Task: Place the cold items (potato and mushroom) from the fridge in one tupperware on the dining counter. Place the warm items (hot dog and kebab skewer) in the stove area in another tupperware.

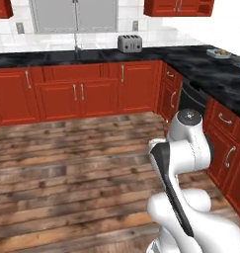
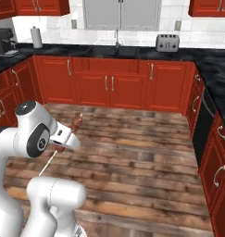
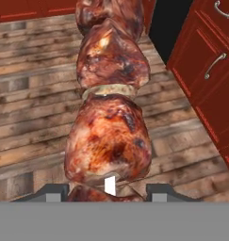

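Observation:
The kebab skewer (image 3: 109, 122) runs up the middle of the hand view, chunks of browned meat with a pale slice between them. My gripper (image 3: 109, 193) is shut on its lower end, one fingertip on each side. In the right base view the kebab skewer (image 2: 76, 123) sticks up from the gripper (image 2: 63, 139) over the wooden floor, and its thin stick slants down to the left. The arm (image 1: 183, 148) is folded close to the base. The potato, mushroom and hot dog are out of view.
Red cabinets under a black counter (image 1: 57, 57) line the back and right walls. A toaster (image 1: 129, 43) stands at the back, and a shallow grey container (image 1: 219, 53) holding something small sits on the right counter. A coffee machine (image 2: 3, 41) and paper roll (image 2: 36, 37) stand far left. Wooden floor (image 1: 77, 168) lies ahead.

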